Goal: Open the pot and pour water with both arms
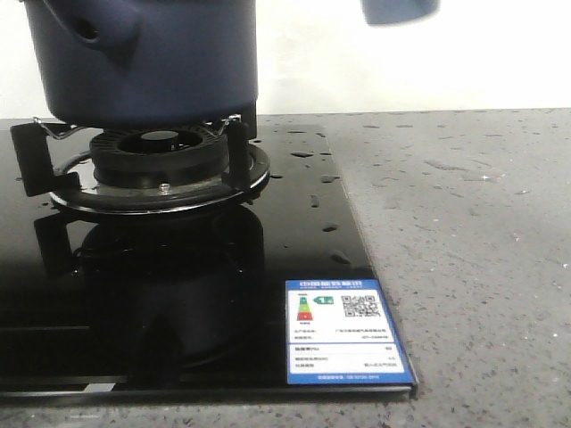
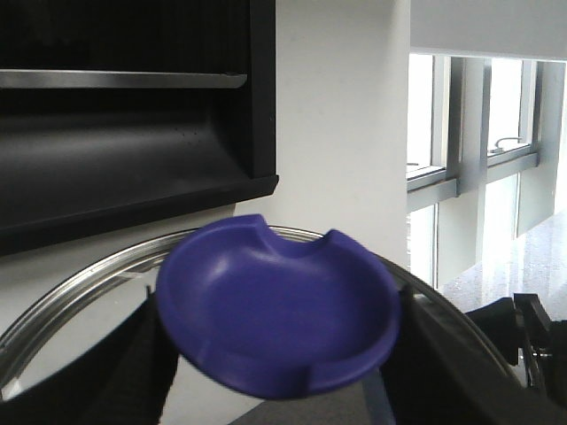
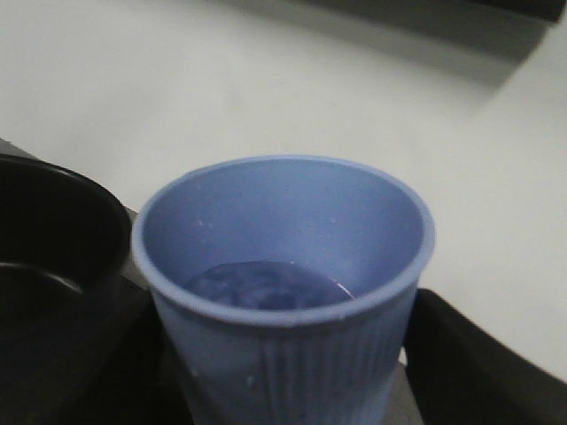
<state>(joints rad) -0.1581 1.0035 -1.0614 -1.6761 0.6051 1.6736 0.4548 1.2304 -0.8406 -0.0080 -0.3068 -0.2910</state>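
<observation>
Front view shows one pot (image 1: 143,58) on the burner (image 1: 161,165) with water (image 1: 303,153) drops on the black hob (image 1: 178,294), no gripper visible; left wrist view: fingers (image 2: 124,372) clamp a purple lid knob (image 2: 279,319); right wrist view: fingers (image 3: 461,363) clamp one ribbed cup (image 3: 283,354) holding liquid, pot beside it.

Black glass hob (image 1: 178,303), burner ring (image 1: 161,165), energy label (image 1: 346,332), speckled countertop (image 1: 473,250)

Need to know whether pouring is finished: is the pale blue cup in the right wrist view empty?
No. The cup stands upright in the right pincer, with liquid pooled at its bottom.
</observation>
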